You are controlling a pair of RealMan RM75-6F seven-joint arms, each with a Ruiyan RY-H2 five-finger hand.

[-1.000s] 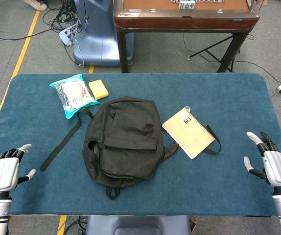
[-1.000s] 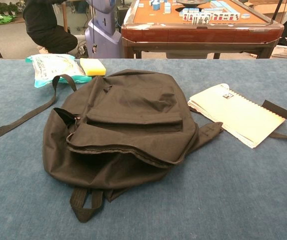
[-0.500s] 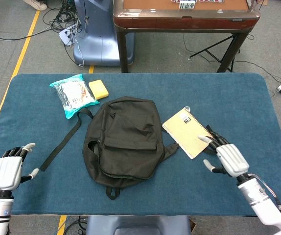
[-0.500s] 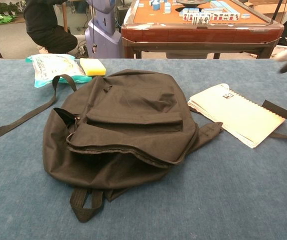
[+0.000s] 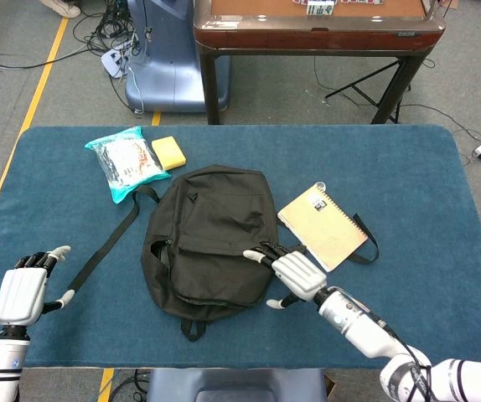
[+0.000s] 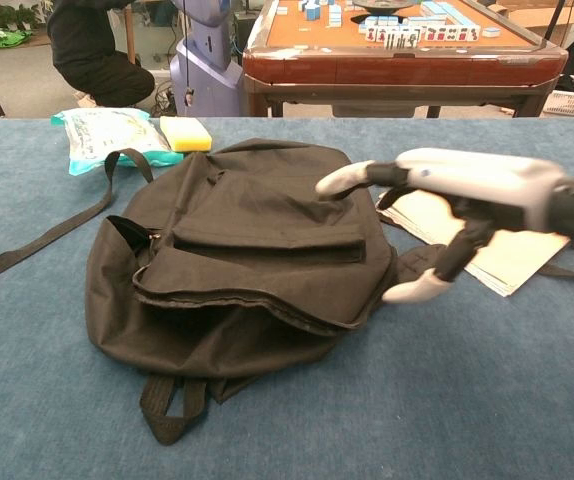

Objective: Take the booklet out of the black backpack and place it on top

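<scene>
Blue-carpeted table (image 5: 408,159) fills the scene, and square in the middle lies the black backpack (image 5: 211,243), flat on its back, top end toward the near edge, one long strap (image 5: 106,243) trailing out to the left. Just beside the pack's right flank sits the booklet (image 5: 323,226), spiral-bound, tan cover up, resting on the table and partly over another strap (so it is out of the bag, but not on top of it). Over at the far left corner of the pack there's a teal plastic packet (image 5: 126,163) with a yellow sponge (image 5: 168,152) touching its right side.

Now the hands. The right hand (image 5: 291,272) is above the pack's right edge, fingers spread and empty, fingertips (image 6: 335,180) reaching over the black fabric while the thumb hangs down beside the seam. The left hand (image 5: 24,289) hovers at the table's near-left corner, thumb right by the end of the pack's long left strap, fingers apart, holding nothing.
</scene>
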